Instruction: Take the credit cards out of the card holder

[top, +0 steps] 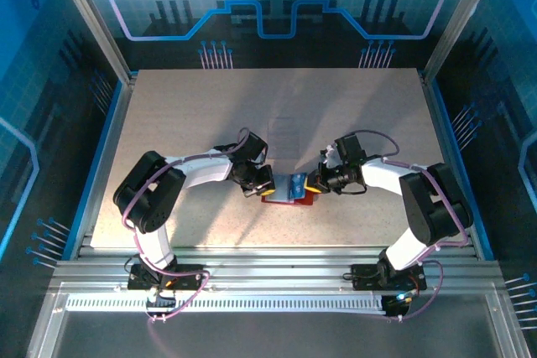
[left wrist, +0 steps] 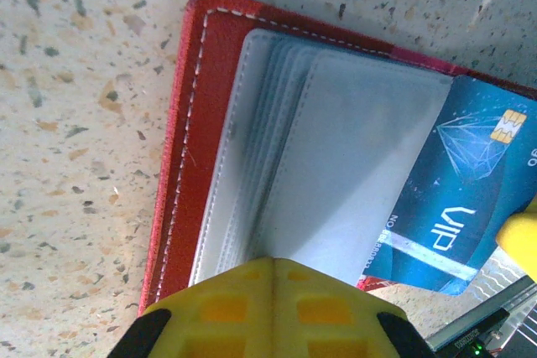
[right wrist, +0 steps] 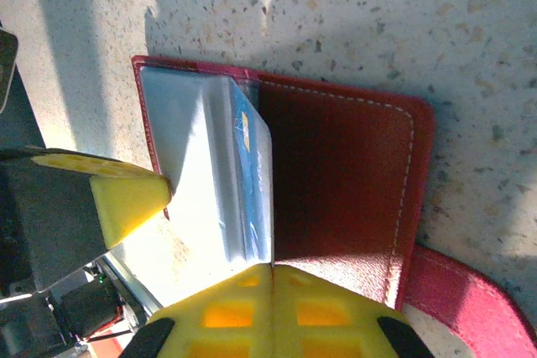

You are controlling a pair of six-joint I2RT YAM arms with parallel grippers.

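In the left wrist view the card (left wrist: 463, 180) juts from the holder (left wrist: 216, 64) toward 3 o'clock. The right gripper (right wrist: 273, 269), nearer, seems pinched on it. The left gripper (left wrist: 273, 264), closed, pins the holder.

Card holder (right wrist: 344, 173): red bifold with white stitching, lying open on the speckled table (right wrist: 377, 14), just below centre of the overhead frame. Its grey pockets (left wrist: 352, 165) are stacked and fanned, and in the right wrist view they are lifted off the red cover. Strap tab (right wrist: 457, 295): red, lying flat at lower right. Blue card (left wrist: 470, 182): partly out of the pockets toward the right edge of the frame, showing a gold chip, pale "VIP" print and a pale stripe.
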